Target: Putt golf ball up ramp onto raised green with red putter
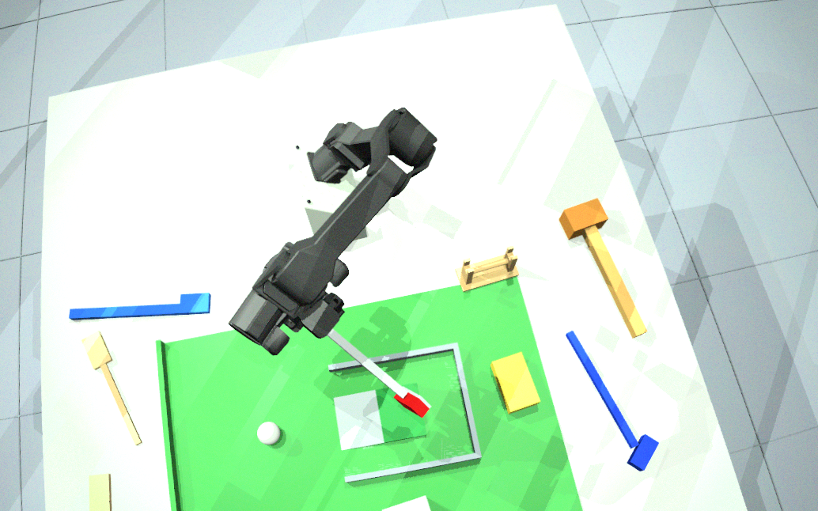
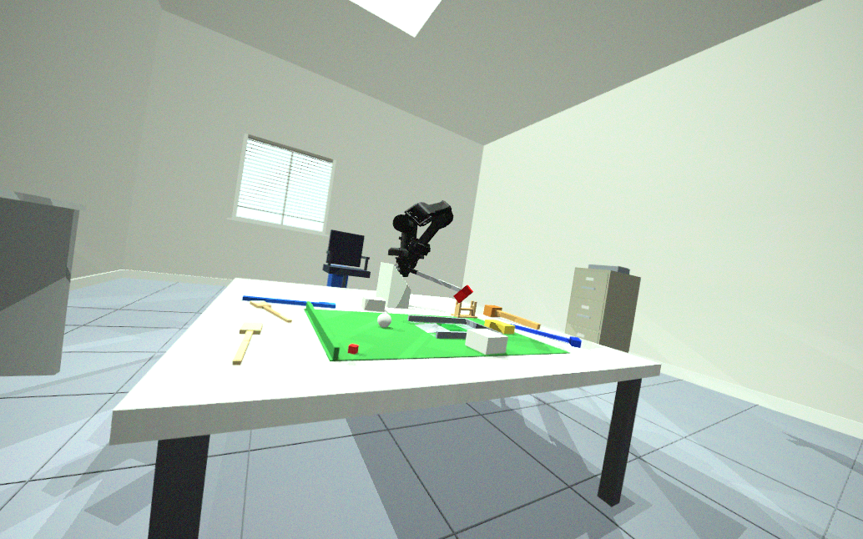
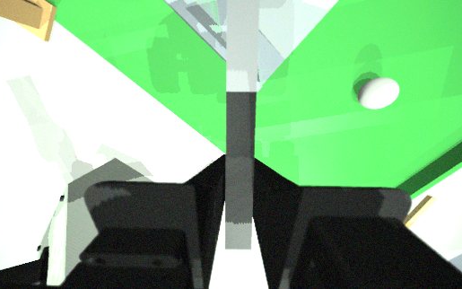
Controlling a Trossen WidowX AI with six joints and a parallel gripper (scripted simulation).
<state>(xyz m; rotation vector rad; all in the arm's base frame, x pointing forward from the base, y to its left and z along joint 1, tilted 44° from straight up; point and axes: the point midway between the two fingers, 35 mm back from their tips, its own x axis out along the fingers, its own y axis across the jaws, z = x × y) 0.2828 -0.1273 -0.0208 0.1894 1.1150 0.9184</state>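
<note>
My gripper is shut on the grey shaft of the red putter. It holds the putter in the air, slanting down over the green mat. The red putter head hangs above the raised green, next to the pale ramp. The white golf ball rests on the mat, left of the ramp and well apart from the putter head.
A grey three-sided wall frames the raised green. A yellow block, a wooden rack, an orange-headed mallet, two blue putters and a tan mallet lie around. A dark rail edges the mat's left side.
</note>
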